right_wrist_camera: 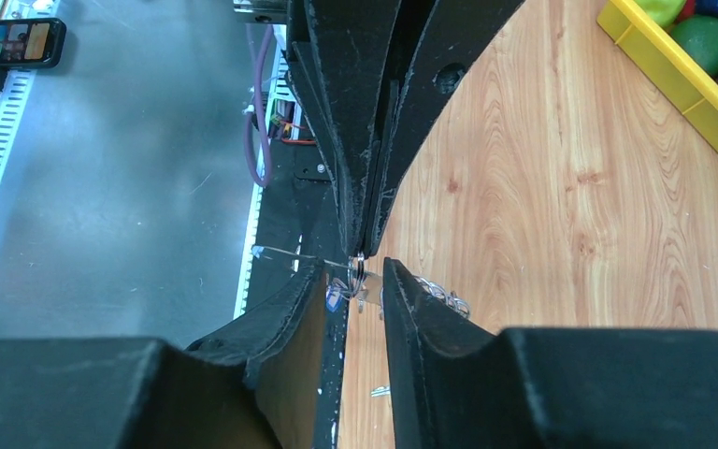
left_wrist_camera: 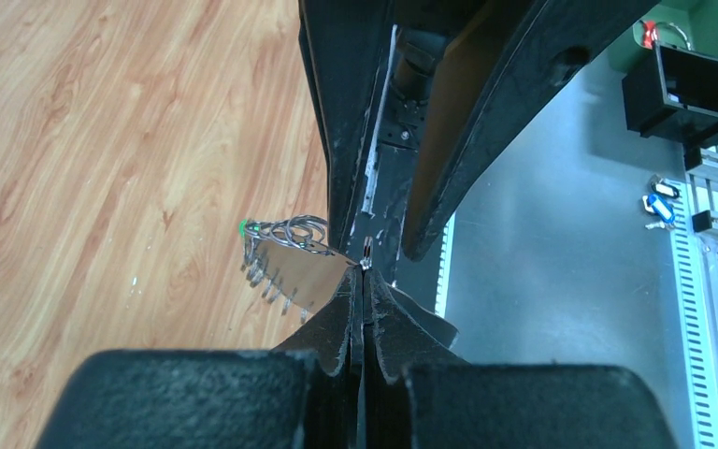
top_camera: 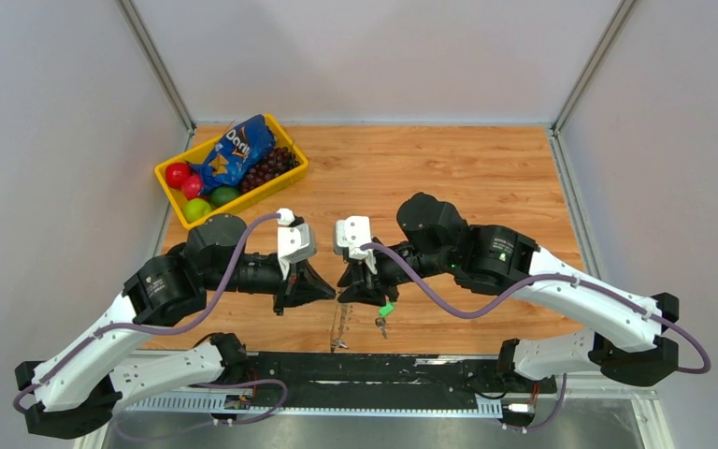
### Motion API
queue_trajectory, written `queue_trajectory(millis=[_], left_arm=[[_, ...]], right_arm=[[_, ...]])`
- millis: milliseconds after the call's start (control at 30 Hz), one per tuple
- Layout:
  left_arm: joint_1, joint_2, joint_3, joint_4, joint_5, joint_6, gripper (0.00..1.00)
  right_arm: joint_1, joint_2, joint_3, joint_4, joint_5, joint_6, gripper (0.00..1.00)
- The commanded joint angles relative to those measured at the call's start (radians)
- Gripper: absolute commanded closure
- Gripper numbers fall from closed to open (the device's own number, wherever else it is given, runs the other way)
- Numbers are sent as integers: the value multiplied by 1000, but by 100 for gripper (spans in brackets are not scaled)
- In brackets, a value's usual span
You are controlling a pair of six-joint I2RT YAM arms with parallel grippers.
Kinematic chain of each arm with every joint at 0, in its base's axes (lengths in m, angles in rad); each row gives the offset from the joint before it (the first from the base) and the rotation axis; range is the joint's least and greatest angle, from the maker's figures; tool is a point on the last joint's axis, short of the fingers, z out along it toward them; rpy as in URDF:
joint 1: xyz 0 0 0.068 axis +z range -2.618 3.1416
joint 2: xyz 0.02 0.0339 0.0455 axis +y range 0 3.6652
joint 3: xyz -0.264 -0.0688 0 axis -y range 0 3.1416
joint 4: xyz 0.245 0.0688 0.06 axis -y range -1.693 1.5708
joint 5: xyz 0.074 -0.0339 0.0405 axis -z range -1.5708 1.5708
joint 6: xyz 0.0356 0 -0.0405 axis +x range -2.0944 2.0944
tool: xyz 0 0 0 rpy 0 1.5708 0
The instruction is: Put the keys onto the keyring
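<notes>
Handover step, I reckon: L arm presents the keyring (left_wrist_camera: 288, 254), R arm is about to take it. The left gripper (left_wrist_camera: 362, 283) is fully closed, pinching the ring's thin wire right at its tips. The hoop w/ its jagged fringe sticks out toward mid-left of the left wrist view.

The right gripper (right_wrist_camera: 355, 277) sits nose to nose w/ it, jaws part-way apart. Ring wire and small silver bits lie in the gap, but I can't tell if it has bite on anything.

In the top view the keys are at lower centre. Their green tag shows just below-right of the right gripper's tip, over the near edge of the bench (top_camera: 486, 178) and just beside the ring's dangling strand. Can't tell if they're on the wire yet.

Next move, imo, needs a firm R pinch, then L opens to let go. V. little room between the tips, so go slow.
</notes>
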Motion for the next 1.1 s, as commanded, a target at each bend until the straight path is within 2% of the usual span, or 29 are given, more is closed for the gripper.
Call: queue_trajectory(millis=[0, 133, 333, 400, 433, 667, 733, 833, 867, 933, 1067], left_arm=[[-2, -11, 49, 29, 26, 14, 100], [-3, -13, 49, 31, 24, 16, 100], [-3, -24, 53, 27, 4, 18, 100], [-2, -30, 54, 26, -6, 19, 100], [-2, -34, 55, 27, -12, 19, 100], [-2, -57, 48, 69, -40, 2, 100], [-2, -82, 28, 111, -45, -11, 95], [-3, -132, -12, 182, -64, -36, 69], [-3, -162, -33, 221, -66, -41, 64], [-3, -207, -63, 276, -78, -57, 49], [-3, -281, -118, 373, -112, -85, 38]], right_arm=[[6, 20, 50, 13, -23, -20, 69], [6, 29, 55, 13, -31, -25, 72], [6, 19, 41, 13, -38, -27, 87], [7, 11, 34, 13, -44, -28, 98], [7, 7, 29, 13, -44, -26, 100], [6, -22, 1, 55, -49, -12, 100], [6, -39, -11, 89, -38, 5, 100], [6, -70, -29, 140, -10, 34, 100], [6, -82, -37, 156, 4, 45, 100], [6, -104, -51, 191, 22, 65, 100], [6, -159, -87, 283, 43, 114, 100]])
